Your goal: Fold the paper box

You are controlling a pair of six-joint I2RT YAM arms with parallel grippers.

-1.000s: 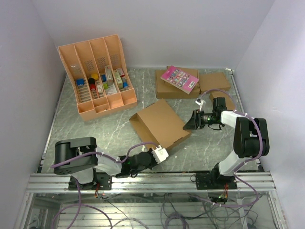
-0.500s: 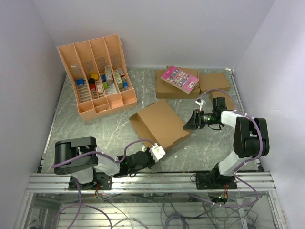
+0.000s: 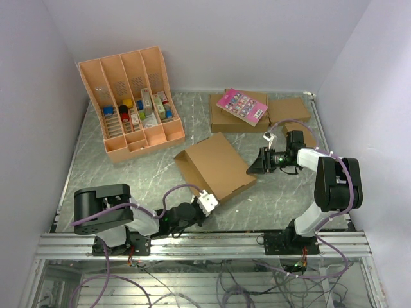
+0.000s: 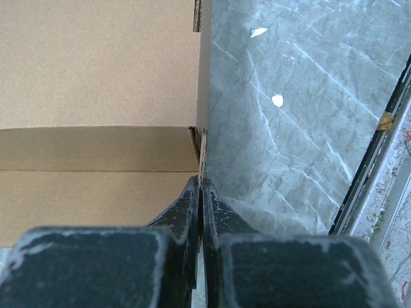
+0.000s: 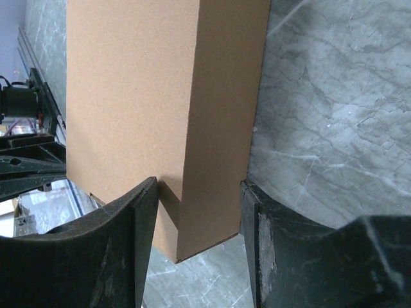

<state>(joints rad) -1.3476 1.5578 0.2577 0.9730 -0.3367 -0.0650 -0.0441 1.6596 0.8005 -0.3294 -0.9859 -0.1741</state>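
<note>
Right wrist view suggests the main risk: the right fingers (image 5: 128, 244) pinch the paper box (image 5: 160, 96) only at one corner of its thick side edge, so it could slip or pivot on the tabletop (image 5: 321, 96) if pushed from the other side. The left fingers (image 4: 200, 192) are pressed together. A hard shove from them might crush cardboard rather than fold it. Their tips touch the box's near corner, and the box stretches ahead and to their left.

The paper box (image 3: 215, 165), plain brown cardboard, flat and rectangular, lies skewed on the table (image 3: 128, 186).
</note>
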